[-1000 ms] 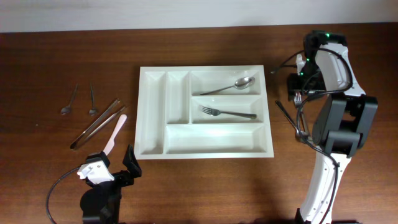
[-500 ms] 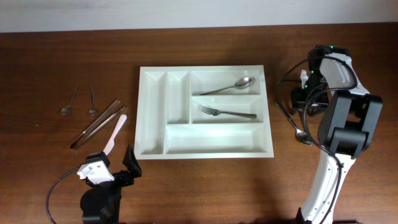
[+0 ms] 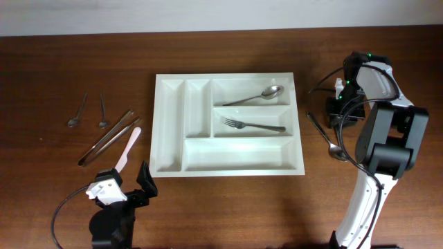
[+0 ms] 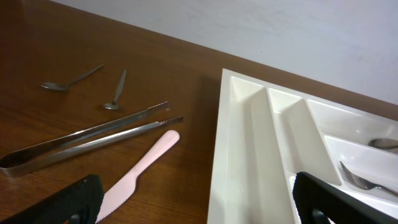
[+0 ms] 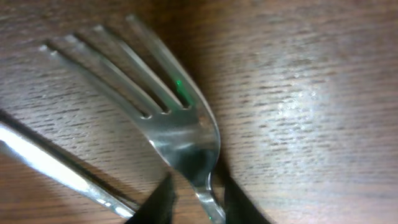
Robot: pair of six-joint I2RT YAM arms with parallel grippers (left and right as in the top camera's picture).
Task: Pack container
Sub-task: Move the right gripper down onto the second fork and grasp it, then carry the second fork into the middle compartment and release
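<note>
The container, a white five-compartment tray (image 3: 227, 171), lies mid-table and shows in the left wrist view (image 4: 239, 155). One of its compartments holds a spoon (image 3: 256, 96) and another holds a fork (image 3: 252, 125). My right gripper (image 3: 344, 111) is down at the table to the right of the tray. In the right wrist view its fingers (image 5: 199, 199) straddle the neck of a second fork (image 5: 168, 118) that lies on the wood, with a narrow gap still showing. A second spoon (image 3: 325, 138) lies beside that fork. My left gripper (image 3: 128, 185) is open and empty near the front left.
Left of the tray lie two small spoons (image 3: 76, 114) (image 3: 102, 114), metal tongs (image 3: 107, 137) and a pink knife (image 3: 128, 149). The tongs (image 4: 93, 140) and knife (image 4: 140, 171) also show in the left wrist view. Cables hang by the right arm.
The right gripper has dropped down over the fork right of the tray, which now hides under it in the overhead view. The left arm has not moved.
</note>
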